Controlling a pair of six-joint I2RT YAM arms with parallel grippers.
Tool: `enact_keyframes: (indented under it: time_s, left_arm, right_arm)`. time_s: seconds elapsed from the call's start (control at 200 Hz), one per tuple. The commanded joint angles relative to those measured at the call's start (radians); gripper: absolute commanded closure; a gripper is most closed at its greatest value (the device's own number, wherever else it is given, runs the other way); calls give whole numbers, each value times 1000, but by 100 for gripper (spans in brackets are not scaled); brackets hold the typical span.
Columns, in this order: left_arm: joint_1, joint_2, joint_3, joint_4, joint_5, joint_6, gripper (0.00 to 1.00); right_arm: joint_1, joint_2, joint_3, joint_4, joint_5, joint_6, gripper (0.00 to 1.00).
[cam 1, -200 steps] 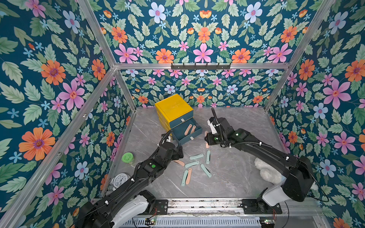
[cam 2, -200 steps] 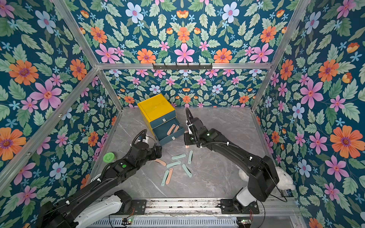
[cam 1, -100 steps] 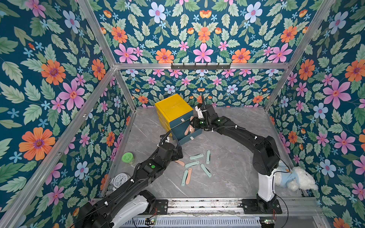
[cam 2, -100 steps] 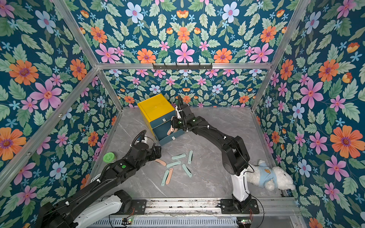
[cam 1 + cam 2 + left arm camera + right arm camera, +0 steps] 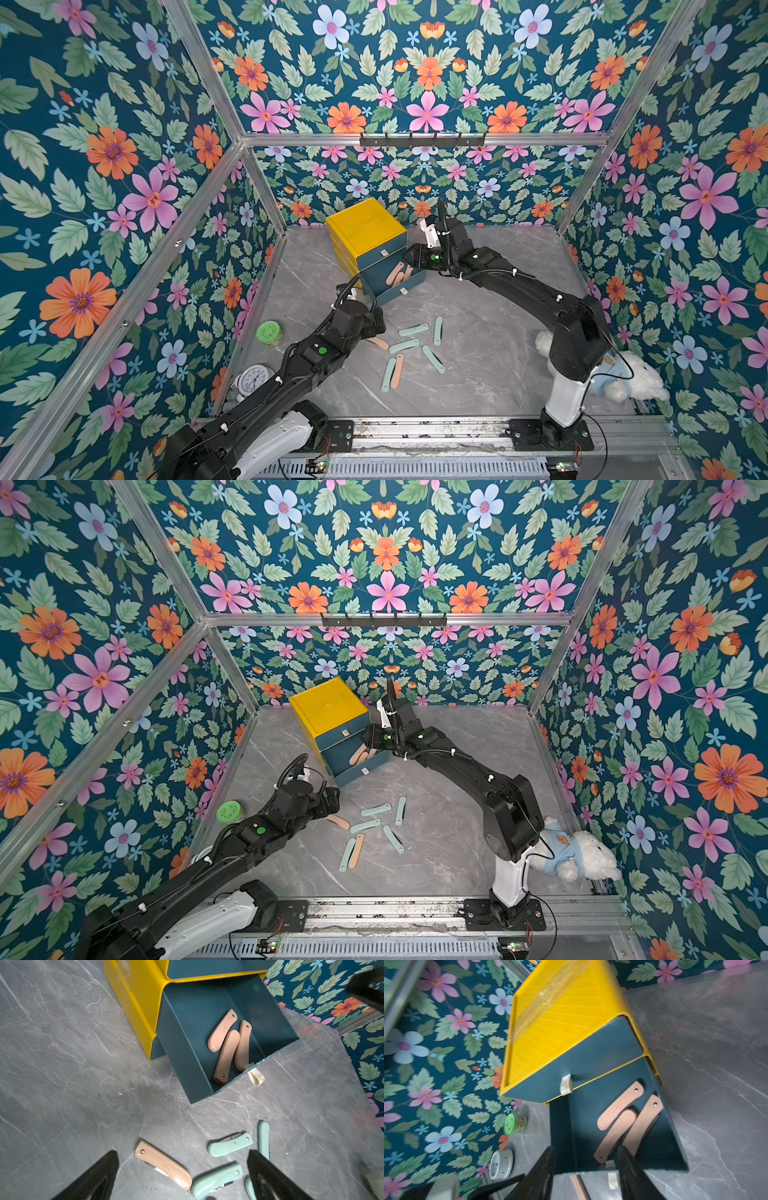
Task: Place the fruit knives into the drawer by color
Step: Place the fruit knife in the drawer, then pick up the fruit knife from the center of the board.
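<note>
The drawer cabinet [image 5: 365, 232] [image 5: 328, 708] is yellow with dark teal fronts. The drawer just under its top one [image 5: 411, 282] [image 5: 187, 1043] [image 5: 564, 1126] is pulled out and holds three salmon-pink fruit knives [image 5: 226, 1043] [image 5: 620, 1118]. My right gripper [image 5: 409, 259] [image 5: 585, 1167] hangs over that drawer's front end, open, with nothing between its fingers. My left gripper [image 5: 376, 324] [image 5: 182, 1167] is open low over a pink knife [image 5: 164, 1164] [image 5: 378, 343] on the table. Several mint knives [image 5: 413, 330] [image 5: 230, 1145] and another pink one [image 5: 398, 371] lie scattered beside it.
A green-lidded jar [image 5: 270, 332] and a small white clock [image 5: 253, 378] stand by the left wall. A plush toy [image 5: 623, 374] lies at the right arm's base. The table [image 5: 498, 353] is grey marble, enclosed by floral walls.
My right arm swung from the middle of the table back to the open drawer and its jaws opened. A third pink knife now lies in the drawer. The left arm stayed put.
</note>
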Motion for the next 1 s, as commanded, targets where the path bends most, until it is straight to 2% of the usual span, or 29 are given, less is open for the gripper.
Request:
enact_keyframes:
  time_s: [0.0,0.215,0.4,0.65,0.685,0.995]
  left_arm:
    - [3,-1,19,-5,-20,-3,1]
    - [7,-59,47,-18,-42,5,1]
    - [8,-183,86,-61,-114,27,1]
    - [8,-332,103,-91,-176,49,1]
    - [8,-338,110,-103,-182,52,1]
    - [8,-413,148,-140,-219,78,1]
  right_arm:
    - [0,-58,-76,30,-68,-25,48]
    - [23,-246,-317,38,-95,-77,48]
    - [152,-308,-423,-47,-38,-189,47]
    - [354,-157,-396,-52,88,-239,46]
    - [373,-101,-382,-44,110,-244,45]
    - [395,149,-239,-26,131,-250,44]
